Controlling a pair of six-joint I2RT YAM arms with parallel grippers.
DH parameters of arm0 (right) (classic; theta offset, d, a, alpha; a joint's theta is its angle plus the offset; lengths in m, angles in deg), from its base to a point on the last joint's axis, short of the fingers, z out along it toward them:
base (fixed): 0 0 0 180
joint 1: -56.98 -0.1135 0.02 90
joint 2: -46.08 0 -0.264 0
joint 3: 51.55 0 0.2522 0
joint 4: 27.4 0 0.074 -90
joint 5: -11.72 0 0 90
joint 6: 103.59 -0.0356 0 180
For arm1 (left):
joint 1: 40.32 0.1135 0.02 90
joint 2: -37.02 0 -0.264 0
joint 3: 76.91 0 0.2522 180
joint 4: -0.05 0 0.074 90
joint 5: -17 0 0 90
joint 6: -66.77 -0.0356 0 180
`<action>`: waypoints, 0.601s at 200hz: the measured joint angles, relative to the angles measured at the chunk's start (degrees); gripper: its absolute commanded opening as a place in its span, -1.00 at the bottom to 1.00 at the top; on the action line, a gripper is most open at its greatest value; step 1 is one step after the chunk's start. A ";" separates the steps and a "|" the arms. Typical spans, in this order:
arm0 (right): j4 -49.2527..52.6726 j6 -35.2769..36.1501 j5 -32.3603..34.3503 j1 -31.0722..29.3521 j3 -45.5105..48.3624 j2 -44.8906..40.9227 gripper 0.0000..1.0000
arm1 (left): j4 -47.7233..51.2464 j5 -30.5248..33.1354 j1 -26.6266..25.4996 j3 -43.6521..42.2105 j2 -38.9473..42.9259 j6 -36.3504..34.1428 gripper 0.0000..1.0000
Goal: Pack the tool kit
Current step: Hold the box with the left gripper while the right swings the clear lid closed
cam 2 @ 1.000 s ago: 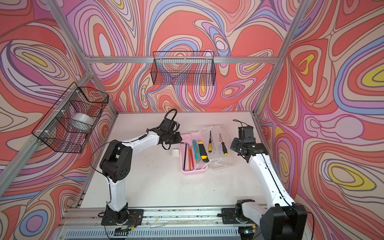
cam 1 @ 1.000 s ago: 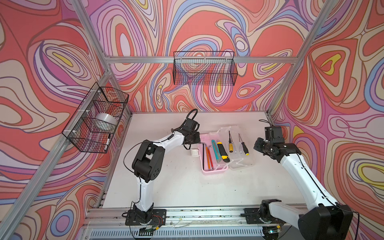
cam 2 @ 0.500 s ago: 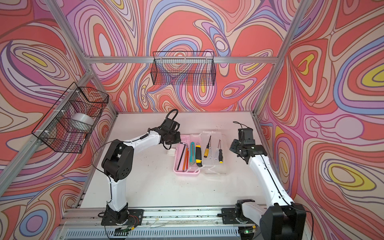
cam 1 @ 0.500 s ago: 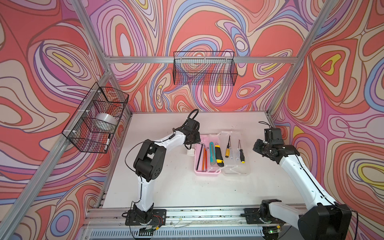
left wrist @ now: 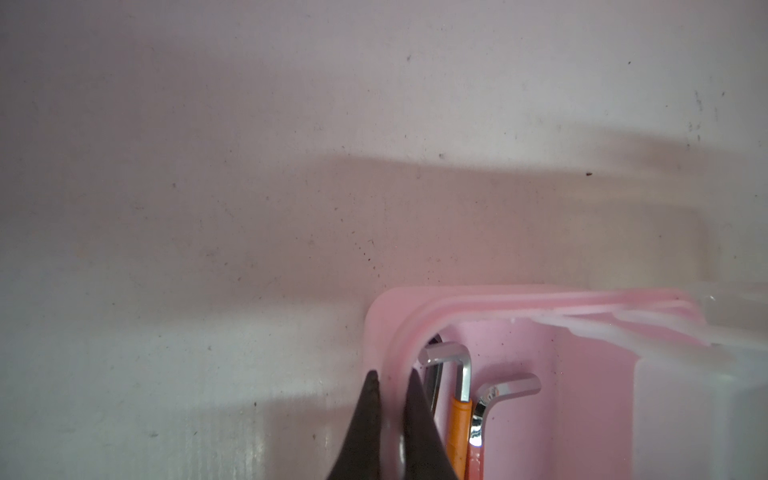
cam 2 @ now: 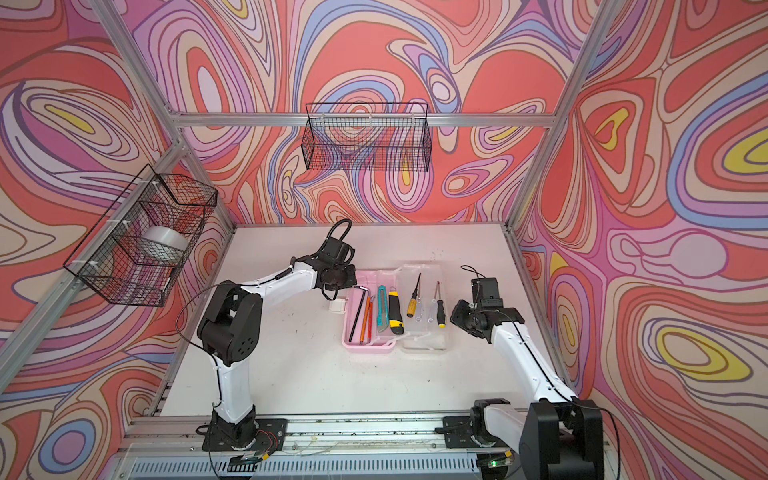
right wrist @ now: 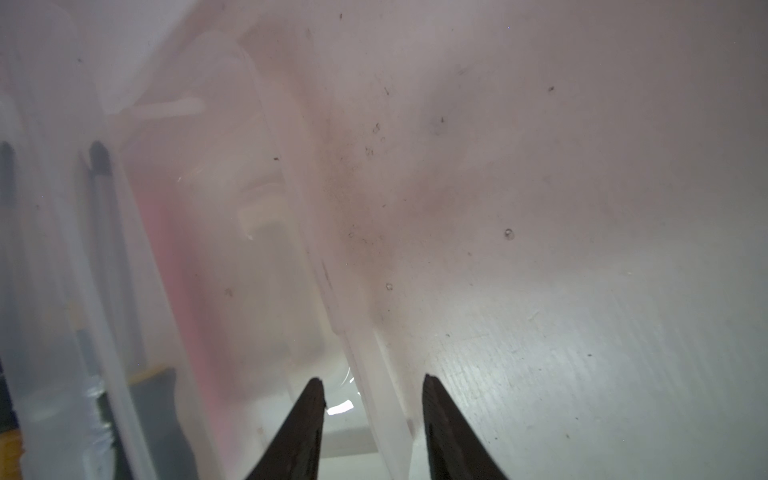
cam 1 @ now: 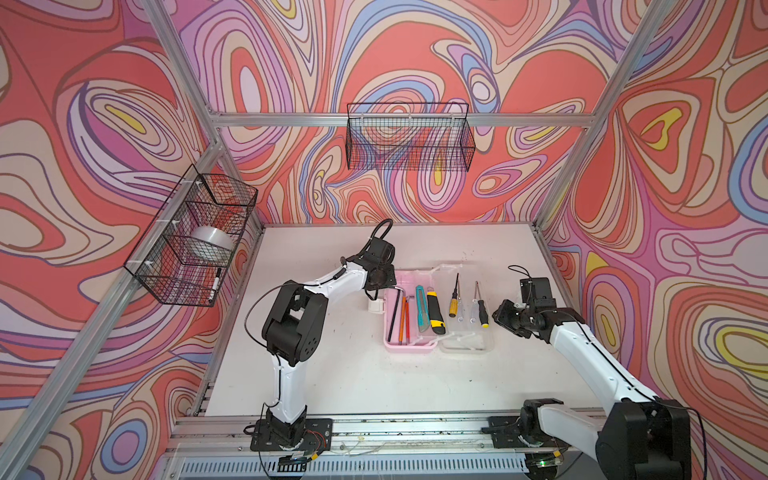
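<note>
Left wrist view: left gripper (left wrist: 391,378) pinches the probably stiff rim of the pink plastic case (left wrist: 540,297); right wrist view: right gripper (right wrist: 372,379) gapes beside the clear lid (right wrist: 232,249).

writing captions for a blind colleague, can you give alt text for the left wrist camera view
The left gripper is closed on the side wall of a rounded pink plastic case, near its corner. Inside the case lie silver L-shaped hex keys, one with an orange sleeve. A scuffed white tabletop fills the rest of the view.
</note>
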 measured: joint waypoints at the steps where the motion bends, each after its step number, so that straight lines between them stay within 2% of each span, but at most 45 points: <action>1: -0.04 0.00 -0.09 0.00 0.02 0.02 -0.18 | -0.02 0.00 0.00 0.00 0.02 0.00 -0.94; 69: 0.46 -0.46 -2.71 0.15 2.03 -0.74 -0.19 | -0.17 -0.02 0.02 -0.09 0.02 -0.02 -1.00; 120: 0.74 -2.36 -8.48 0.20 7.96 -4.13 -0.24 | -1.46 -1.14 0.92 -1.01 0.33 0.92 -1.00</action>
